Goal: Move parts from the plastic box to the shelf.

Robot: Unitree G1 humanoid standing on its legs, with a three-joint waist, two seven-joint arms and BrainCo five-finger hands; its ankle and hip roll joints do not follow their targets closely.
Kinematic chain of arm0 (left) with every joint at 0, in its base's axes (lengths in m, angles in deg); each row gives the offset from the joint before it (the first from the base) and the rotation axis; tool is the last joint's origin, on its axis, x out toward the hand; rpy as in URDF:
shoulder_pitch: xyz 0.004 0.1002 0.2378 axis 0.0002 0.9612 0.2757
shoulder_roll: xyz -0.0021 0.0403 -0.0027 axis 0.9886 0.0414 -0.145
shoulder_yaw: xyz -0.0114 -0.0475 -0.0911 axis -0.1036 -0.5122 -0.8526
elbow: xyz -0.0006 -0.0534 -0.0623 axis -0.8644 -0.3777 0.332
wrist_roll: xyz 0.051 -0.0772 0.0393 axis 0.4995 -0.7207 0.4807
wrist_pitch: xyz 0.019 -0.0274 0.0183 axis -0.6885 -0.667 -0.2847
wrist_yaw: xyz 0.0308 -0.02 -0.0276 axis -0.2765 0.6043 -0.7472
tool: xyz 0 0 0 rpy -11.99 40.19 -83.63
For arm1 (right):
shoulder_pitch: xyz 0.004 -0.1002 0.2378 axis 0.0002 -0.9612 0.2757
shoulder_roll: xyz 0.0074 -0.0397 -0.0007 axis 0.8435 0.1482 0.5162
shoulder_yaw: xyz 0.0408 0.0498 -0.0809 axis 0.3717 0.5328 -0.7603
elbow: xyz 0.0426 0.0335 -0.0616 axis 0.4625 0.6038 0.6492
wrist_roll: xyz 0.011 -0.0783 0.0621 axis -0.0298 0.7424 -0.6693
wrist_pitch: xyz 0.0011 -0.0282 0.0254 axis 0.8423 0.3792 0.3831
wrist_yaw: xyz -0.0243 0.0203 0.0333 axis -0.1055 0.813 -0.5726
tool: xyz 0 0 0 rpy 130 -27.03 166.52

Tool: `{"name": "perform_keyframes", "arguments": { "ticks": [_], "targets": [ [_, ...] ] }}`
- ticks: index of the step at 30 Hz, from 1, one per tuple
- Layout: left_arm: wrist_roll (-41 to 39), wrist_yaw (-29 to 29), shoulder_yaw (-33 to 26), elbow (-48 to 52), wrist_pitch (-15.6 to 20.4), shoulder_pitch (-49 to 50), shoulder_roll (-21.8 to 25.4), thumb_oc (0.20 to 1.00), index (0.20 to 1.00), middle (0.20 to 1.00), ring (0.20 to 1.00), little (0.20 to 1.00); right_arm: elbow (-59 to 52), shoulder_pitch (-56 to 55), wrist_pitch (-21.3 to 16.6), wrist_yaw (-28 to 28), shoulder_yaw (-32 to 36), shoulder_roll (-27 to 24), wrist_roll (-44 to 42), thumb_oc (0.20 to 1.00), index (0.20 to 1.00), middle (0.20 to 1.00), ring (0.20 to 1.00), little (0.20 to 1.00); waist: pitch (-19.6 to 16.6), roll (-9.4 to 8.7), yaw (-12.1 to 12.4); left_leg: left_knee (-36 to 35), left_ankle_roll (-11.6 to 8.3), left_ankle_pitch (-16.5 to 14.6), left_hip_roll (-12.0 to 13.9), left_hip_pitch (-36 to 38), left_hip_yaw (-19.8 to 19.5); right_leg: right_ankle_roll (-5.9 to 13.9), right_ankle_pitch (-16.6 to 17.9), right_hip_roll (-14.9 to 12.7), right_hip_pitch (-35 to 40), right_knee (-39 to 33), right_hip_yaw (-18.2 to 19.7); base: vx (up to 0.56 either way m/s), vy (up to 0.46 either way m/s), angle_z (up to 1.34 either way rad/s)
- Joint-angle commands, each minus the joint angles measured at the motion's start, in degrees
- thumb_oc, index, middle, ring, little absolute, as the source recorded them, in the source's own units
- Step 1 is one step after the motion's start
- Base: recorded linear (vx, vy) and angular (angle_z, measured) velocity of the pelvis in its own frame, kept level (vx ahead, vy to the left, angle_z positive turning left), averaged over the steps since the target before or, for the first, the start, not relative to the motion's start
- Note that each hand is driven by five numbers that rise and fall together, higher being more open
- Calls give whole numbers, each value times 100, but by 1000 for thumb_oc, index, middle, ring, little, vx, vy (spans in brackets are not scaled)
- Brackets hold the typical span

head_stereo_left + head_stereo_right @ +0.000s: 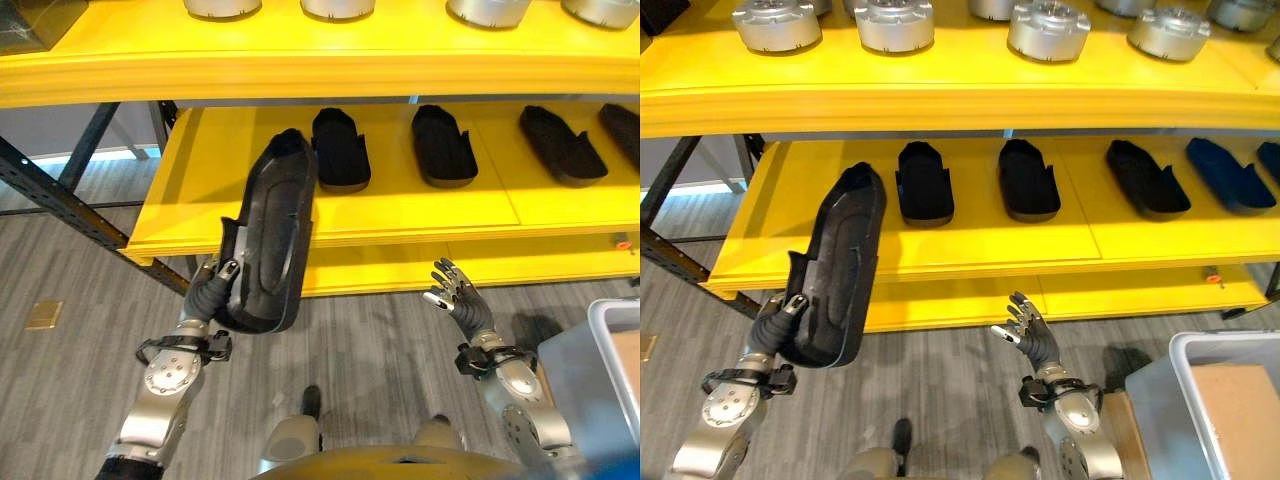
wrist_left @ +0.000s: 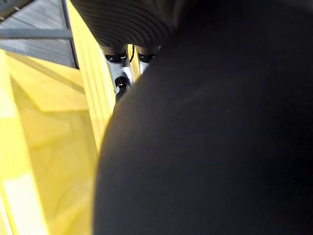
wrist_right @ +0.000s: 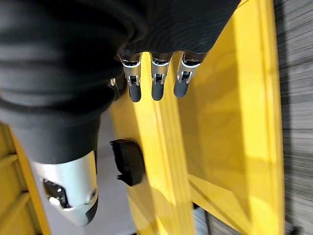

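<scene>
Part: long black shell (image 1: 272,232), held upright in left hand (image 1: 212,290), fingers curled round its lower end, top overlapping the middle shelf edge.
Right hand (image 1: 458,297): fingers spread, empty.
Shelf (image 1: 420,215): yellow, 3 tiers; black parts on the middle tier.
Floor (image 1: 80,300): grey planks.
Right eye view: 4 metal discs (image 1: 1047,28) shown whole.

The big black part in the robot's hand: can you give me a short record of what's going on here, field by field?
Held item: long black part, tilted, its far end over the front of the middle shelf
Holding hand: left hand, curled round the part's near end
Other hand: right hand, fingers spread, holding nothing
Already on middle shelf: row of black parts
Upper shelf: round silver parts
Source: plastic box, at the robot's right
</scene>
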Motion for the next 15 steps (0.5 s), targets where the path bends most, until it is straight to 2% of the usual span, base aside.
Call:
{"name": "perform_keyframes", "arguments": {
  "ticks": [1, 6, 7, 8, 10, 11, 13, 14, 15],
  "targets": [
    [27, 48, -146, 418, 343, -292, 52, 200, 200, 200, 200, 200, -284, 100, -226, 71, 172, -131, -147, 1000, 1000, 1000, 1000, 1000, -147, -43, -157, -472, 353, -208, -689, 540, 98, -519, 398, 552, -7, -762, -265, 0, 0, 49],
    [27, 48, -146, 418, 343, -292, 52, 200, 200, 200, 200, 200, -284, 100, -226, 71, 172, -131, -147, 1000, 1000, 1000, 1000, 1000, -147, -43, -157, -472, 353, -208, -689, 540, 98, -519, 398, 552, -7, -762, -265, 44, -24, -7],
    [46, 109, -182, 402, 367, -134, -151, 200, 200, 200, 200, 200, -349, 47, -238, 133, 188, -263, -159, 1000, 1000, 1000, 1000, 1000, -266, -215, -189, -290, 280, -386, -739, 604, 215, -630, 367, 890, 390, -1473, 206, 453, -335, 3],
    [-90, 145, -124, 331, 366, -63, -326, 200, 200, 200, 200, 200, -385, -34, -232, 115, 394, -458, -161, 1000, 1000, 1000, 1000, 1000, -309, -196, -148, 327, 110, -653, -636, 561, 379, -759, 233, 896, 711, -1499, 157, 479, -372, -14],
    [-105, 150, -115, 327, 364, -60, -321, 200, 200, 200, 200, 200, -390, -52, -226, 116, 415, -481, -172, 1000, 1000, 1000, 1000, 1000, -299, -197, -161, 440, 79, -701, -625, 519, 372, -783, 191, 900, 726, -1472, 124, 173, -192, -21],
    [-112, 140, -88, 330, 341, -62, -334, 200, 200, 200, 200, 200, -392, -96, -236, 93, 471, -540, -200, 1000, 1000, 1000, 1000, 1000, -244, -194, -162, 854, -14, -731, -590, 388, 373, -867, 71, 905, 778, -1380, 51, 86, -139, -1],
    [-152, 161, -59, 303, 345, -76, -375, 200, 200, 200, 200, 200, -378, -110, -235, 91, 485, -599, -193, 1000, 1000, 1000, 1000, 1000, -142, -192, -148, 1611, -154, -592, -577, 88, 392, -953, 1, 884, 892, -1371, -11, 58, -115, 23],
    [-152, 161, -59, 303, 345, -76, -375, 200, 200, 200, 200, 200, -378, -110, -235, 91, 485, -599, -193, 1000, 1000, 1000, 1000, 1000, -144, -189, -151, 1622, -154, -597, -575, 80, 389, -953, 1, 886, 889, -1371, -15, -1, -89, 28],
    [-200, 158, -51, 287, 366, -95, -401, 200, 200, 200, 200, 200, -347, -65, -249, 81, 489, -648, -209, 1000, 1000, 1000, 1000, 1000, 22, -214, -79, 2397, -321, -236, -592, -264, 432, -1025, -42, 833, 1006, -1376, -95, -16, -82, 30]
  ]
}}
